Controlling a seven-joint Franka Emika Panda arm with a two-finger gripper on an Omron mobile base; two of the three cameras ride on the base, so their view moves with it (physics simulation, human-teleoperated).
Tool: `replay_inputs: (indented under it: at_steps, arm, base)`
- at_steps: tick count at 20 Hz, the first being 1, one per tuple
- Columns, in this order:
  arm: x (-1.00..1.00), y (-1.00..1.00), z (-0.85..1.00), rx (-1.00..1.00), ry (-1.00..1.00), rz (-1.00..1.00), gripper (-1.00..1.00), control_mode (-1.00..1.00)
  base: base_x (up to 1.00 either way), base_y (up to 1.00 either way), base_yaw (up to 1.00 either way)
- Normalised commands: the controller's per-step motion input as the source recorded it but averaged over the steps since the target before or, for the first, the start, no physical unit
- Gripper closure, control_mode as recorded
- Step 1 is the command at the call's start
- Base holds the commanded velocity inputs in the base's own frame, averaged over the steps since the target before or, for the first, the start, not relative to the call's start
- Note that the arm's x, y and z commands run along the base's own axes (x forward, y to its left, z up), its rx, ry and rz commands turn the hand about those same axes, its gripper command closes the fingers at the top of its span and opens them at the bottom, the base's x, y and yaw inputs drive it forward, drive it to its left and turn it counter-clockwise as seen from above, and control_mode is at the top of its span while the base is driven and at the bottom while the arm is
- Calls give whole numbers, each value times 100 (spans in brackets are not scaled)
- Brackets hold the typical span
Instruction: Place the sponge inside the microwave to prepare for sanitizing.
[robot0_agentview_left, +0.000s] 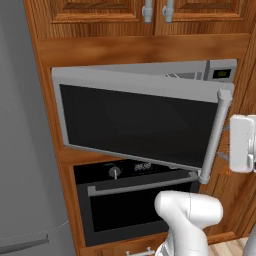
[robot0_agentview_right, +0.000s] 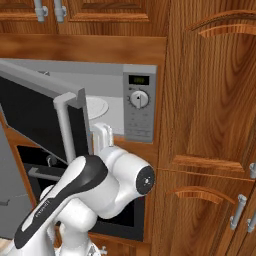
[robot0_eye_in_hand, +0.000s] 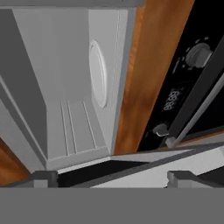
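Gripper: the gripper (robot0_eye_in_hand: 113, 179) is holding its two dark fingertips spread wide apart, and it is pointing into the open box of the microwave (robot0_agentview_right: 139, 107) from just outside its mouth.
Door: the dark glass door (robot0_agentview_left: 135, 122) is hanging open, swung out to the left on its left edge. Its vertical grey bar handle (robot0_agentview_left: 216, 135) is standing at the free end, just beside the white hand. In the hand view the door's pale edge is lying just under the fingertips.
Interior: the grey walls are lying straight ahead of the fingers, and the white round plate (robot0_eye_in_hand: 98, 72) is sitting on the floor of the box, turned sideways by the roll of the hand camera.
Control panel: a dial and a small display are sitting on the right side of the microwave front.
Oven: the black oven (robot0_agentview_left: 135, 200) with knobs and a horizontal handle is sitting directly below the microwave.
Room: brown wooden cabinets (robot0_agentview_right: 210, 100) are surrounding both appliances, with handled doors above and to the right. A tall grey fridge (robot0_agentview_left: 25, 150) is standing to the left.
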Motion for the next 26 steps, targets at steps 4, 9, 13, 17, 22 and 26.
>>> replay_inputs:
  at_steps: [4, 9, 13, 17, 22, 26]
  arm:
    - [-6, 43, 0, 0, 0, 16, -100, -100]
    - [-28, 42, 6, 9, 3, 35, -100, -100]
    - [-33, 67, -1, 4, 1, 38, -100, -100]
    - [-30, 100, -11, 0, 10, 38, -100, -100]
    - [-18, 100, -12, 0, 12, 34, -100, -100]
    - [-32, 100, -22, 0, 10, 32, -100, -100]
  base:
    - [0, 0, 0]
    - [0, 0, 0]
    - [0, 0, 0]
    - [0, 0, 0]
    - [0, 0, 0]
    - [0, 0, 0]
